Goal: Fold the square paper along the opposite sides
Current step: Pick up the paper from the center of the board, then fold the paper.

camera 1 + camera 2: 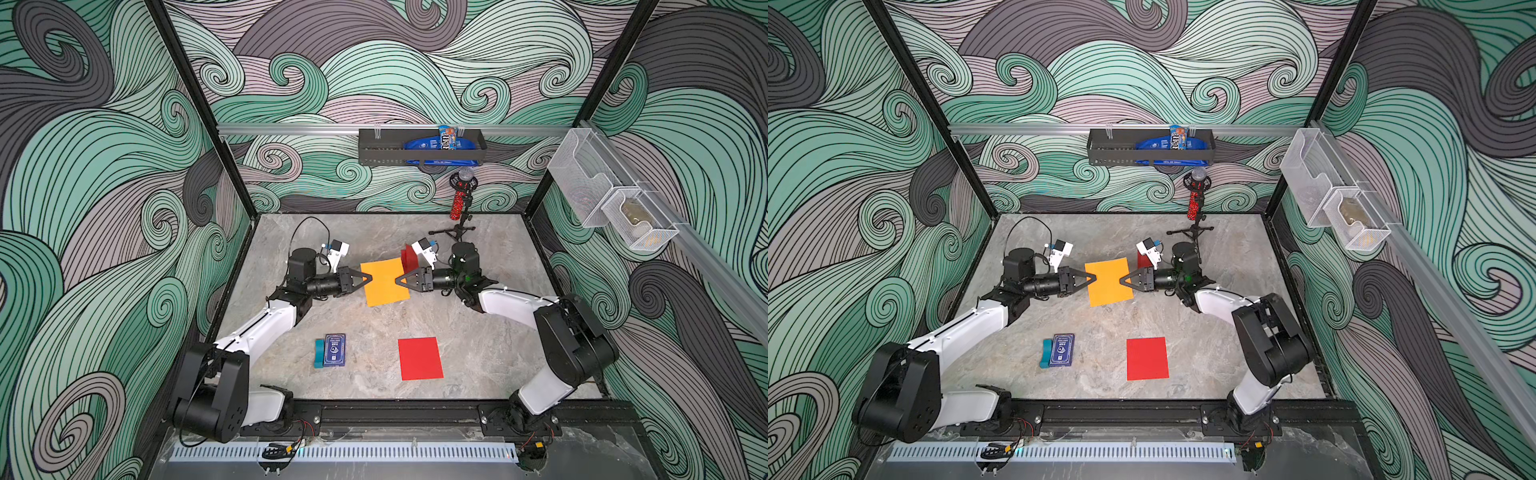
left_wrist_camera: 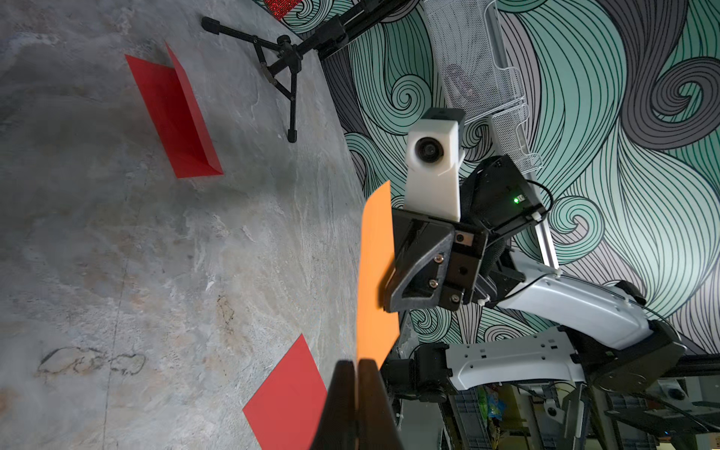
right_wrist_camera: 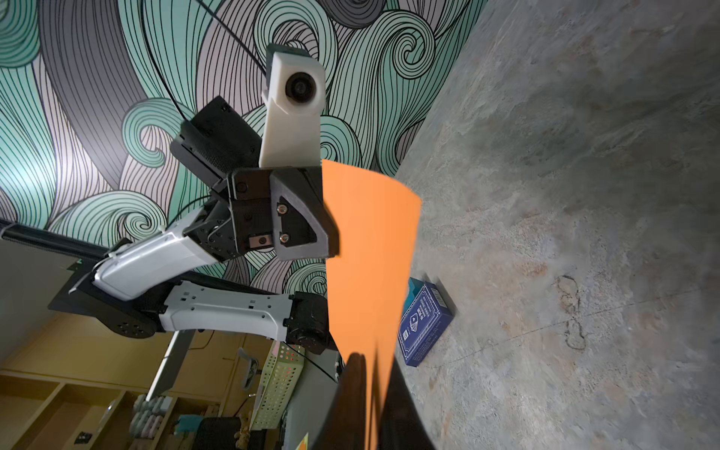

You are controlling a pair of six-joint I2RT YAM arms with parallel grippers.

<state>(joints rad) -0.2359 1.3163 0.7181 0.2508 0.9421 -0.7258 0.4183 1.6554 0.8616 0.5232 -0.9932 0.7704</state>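
Your left claw [image 1: 367,277] is clamped tight on the left edge of the orange paper [image 1: 385,283]. The paper hangs bowed between both claws, raised off the worktop [image 1: 374,324] toward its back half. Your right claw [image 1: 399,280] has its jaws narrowly parted around the opposite edge; whether they pinch it, you cannot tell.

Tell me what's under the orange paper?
Only grey table shows beneath the orange paper, held up in the left pincer. From above, the paper covers the spot right under it.
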